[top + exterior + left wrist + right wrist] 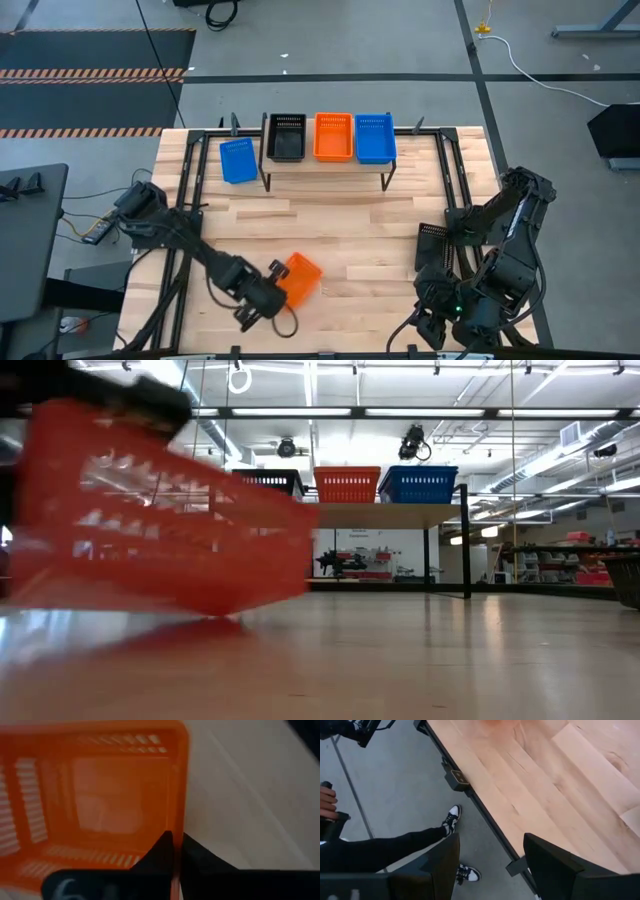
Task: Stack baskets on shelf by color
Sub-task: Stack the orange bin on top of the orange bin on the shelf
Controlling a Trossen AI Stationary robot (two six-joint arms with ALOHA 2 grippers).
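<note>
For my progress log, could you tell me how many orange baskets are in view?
2. One orange basket sits mid-shelf, between black and blue ones. The other orange basket is near the table's front edge, clamped by the left gripper. Nested baskets may hide more.

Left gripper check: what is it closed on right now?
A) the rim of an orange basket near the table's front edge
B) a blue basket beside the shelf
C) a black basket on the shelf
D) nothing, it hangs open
A: the left gripper has its fingers pinched on the wall of the orange basket, tilted near the table's front edge.
</note>
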